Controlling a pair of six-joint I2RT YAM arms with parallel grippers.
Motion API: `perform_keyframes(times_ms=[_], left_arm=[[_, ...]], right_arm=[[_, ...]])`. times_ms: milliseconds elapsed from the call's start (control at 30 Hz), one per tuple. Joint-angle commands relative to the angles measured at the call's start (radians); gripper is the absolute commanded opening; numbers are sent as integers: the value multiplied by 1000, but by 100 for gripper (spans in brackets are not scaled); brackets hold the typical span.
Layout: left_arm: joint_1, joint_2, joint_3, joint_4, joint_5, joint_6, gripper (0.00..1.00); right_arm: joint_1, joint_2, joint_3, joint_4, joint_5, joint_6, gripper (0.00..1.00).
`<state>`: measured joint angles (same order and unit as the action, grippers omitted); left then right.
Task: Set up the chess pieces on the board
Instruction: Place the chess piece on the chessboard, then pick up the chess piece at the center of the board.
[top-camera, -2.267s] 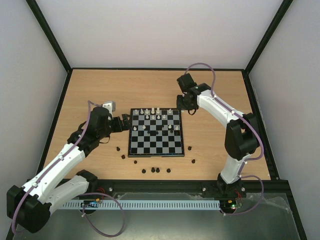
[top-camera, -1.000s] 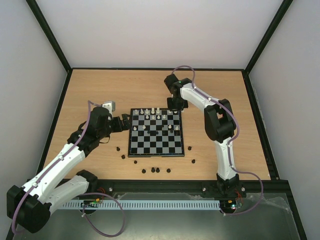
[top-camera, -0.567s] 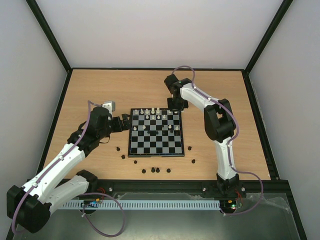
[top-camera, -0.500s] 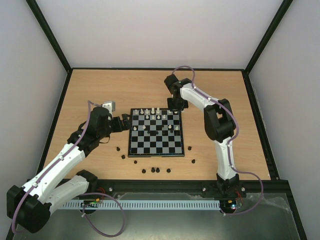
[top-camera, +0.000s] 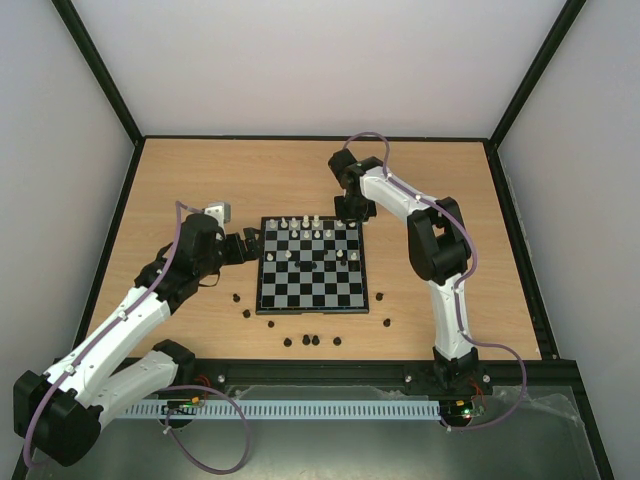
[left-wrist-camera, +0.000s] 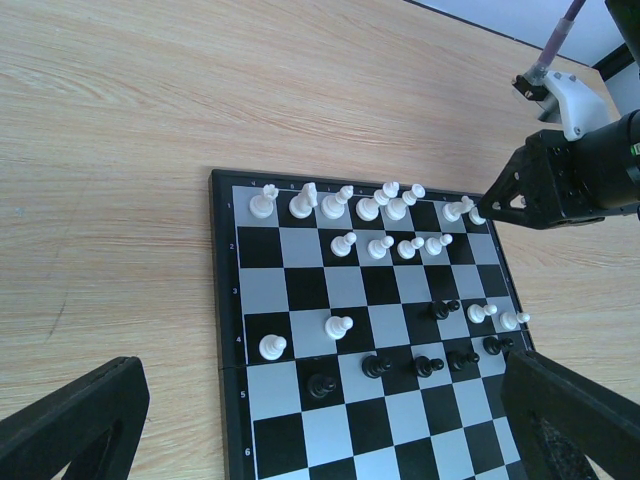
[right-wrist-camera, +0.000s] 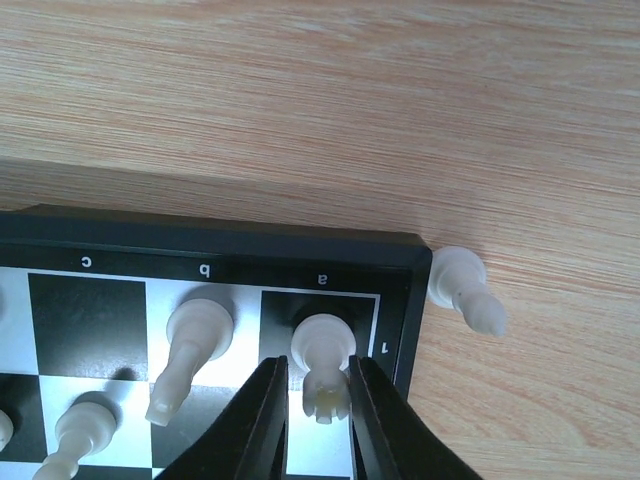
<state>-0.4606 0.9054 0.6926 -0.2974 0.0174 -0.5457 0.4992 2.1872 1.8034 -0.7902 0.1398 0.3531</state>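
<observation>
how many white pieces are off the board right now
1. One white piece stands upright on the table, right beside the board's far right corner. More could be hidden under the arms in the top view.

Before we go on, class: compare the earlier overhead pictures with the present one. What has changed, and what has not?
The right hand swung left, from beside the board's far right corner to over it. Its fingers now flank a white piece on the corner square; whether they grip it is unclear. The left hand, open, and the loose black pieces stayed put.
</observation>
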Motion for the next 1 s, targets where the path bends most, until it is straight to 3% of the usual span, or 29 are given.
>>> perform_keyframes(times_ms=[0,300,600,767,967], left_arm=[[-3,-8,-6,20,-13,-2,100],[-3,-28,-4,15,-18,-2,99],[-4,-39,-5,23,2,1,99],[-4,-28,-6,26,18,1,99],[-4,-29,-6,26,19,1,99]], right_arm=[[6,9,18,-36,-3,-6,21],[4,-58,2,-15,-7,1,36],[-82,-175,-56,-1,29,15,65],[-123,-192,-84,17,32,16,68],[-129,-140,-53,27,-3,5,60]])
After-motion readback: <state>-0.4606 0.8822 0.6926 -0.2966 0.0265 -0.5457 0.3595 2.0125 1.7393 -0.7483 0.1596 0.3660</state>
